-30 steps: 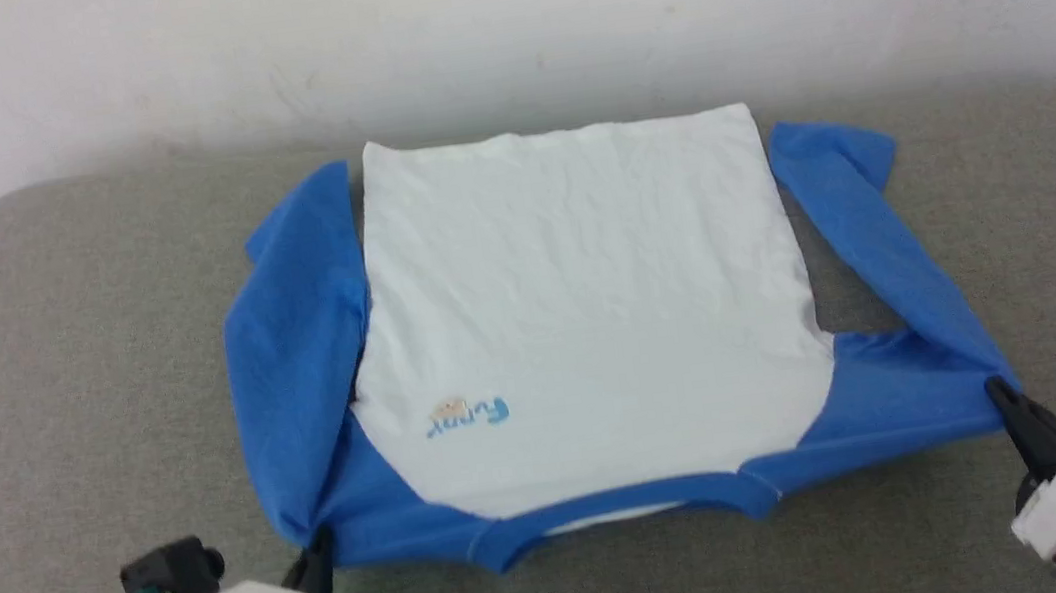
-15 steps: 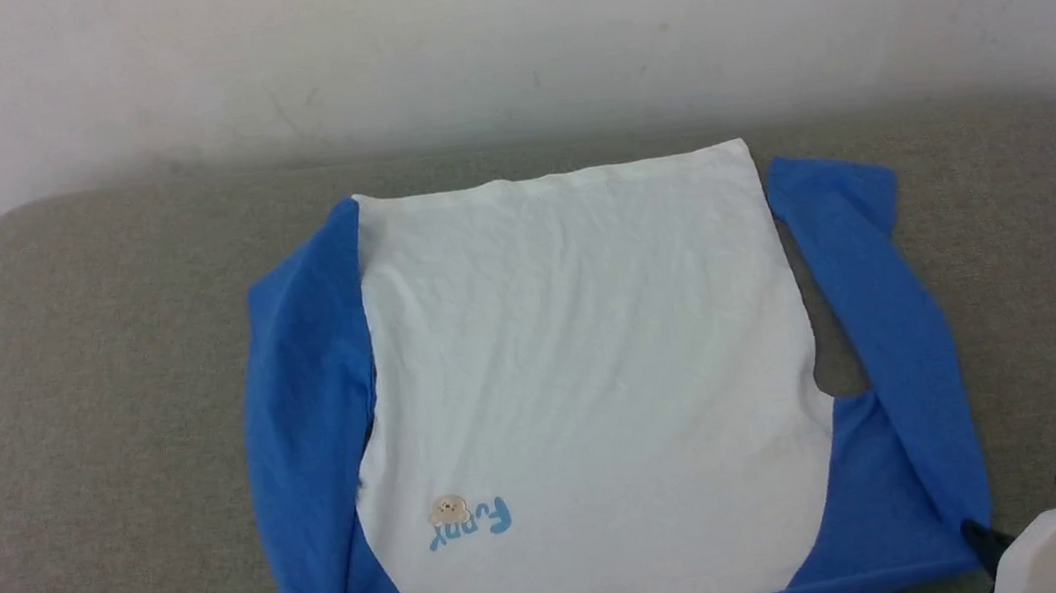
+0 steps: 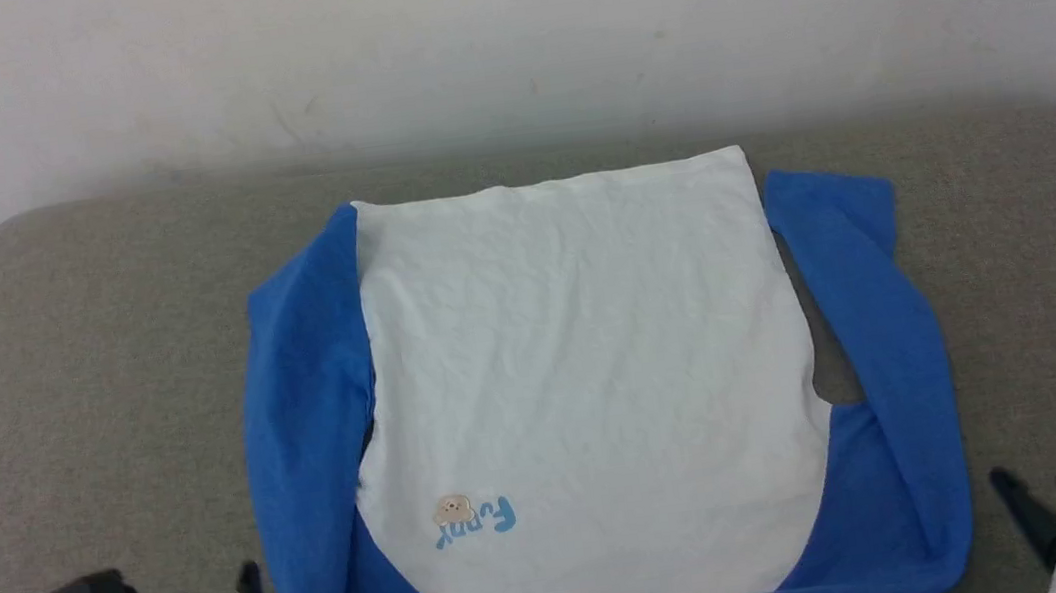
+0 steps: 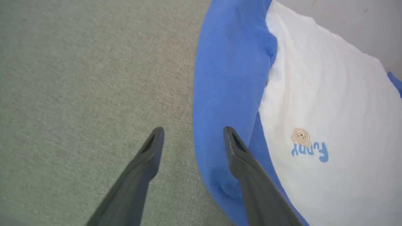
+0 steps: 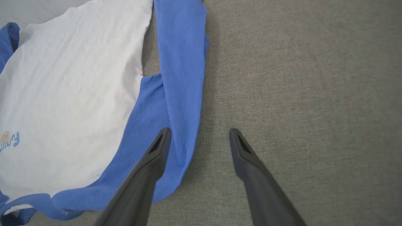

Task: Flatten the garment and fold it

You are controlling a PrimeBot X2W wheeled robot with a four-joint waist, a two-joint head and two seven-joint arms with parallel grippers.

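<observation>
The garment (image 3: 579,381) lies spread face up on the grey surface, neck trim toward me at the bottom edge of the head view. Its blue left sleeve (image 3: 303,395) runs along the body; the blue right sleeve (image 3: 880,293) bends back along the other side, leaving a small gap. The tan-and-blue print (image 3: 473,520) sits near the left shoulder. My left gripper (image 3: 216,587) is open just left of the shoulder; in the left wrist view (image 4: 193,130) one finger overlaps the blue edge. My right gripper (image 3: 1032,478) is open right of the sleeve, straddling its edge (image 5: 199,130).
A grey padded surface (image 3: 76,392) carries the shirt, with bare room on both sides. Its rounded corner curves away at the far left. A white wall (image 3: 495,28) rises right behind the far edge.
Both grippers held the shoulder corners and drew the shirt toward me. They have since let go, opened and moved outward off the fabric. The shirt lies flatter.
</observation>
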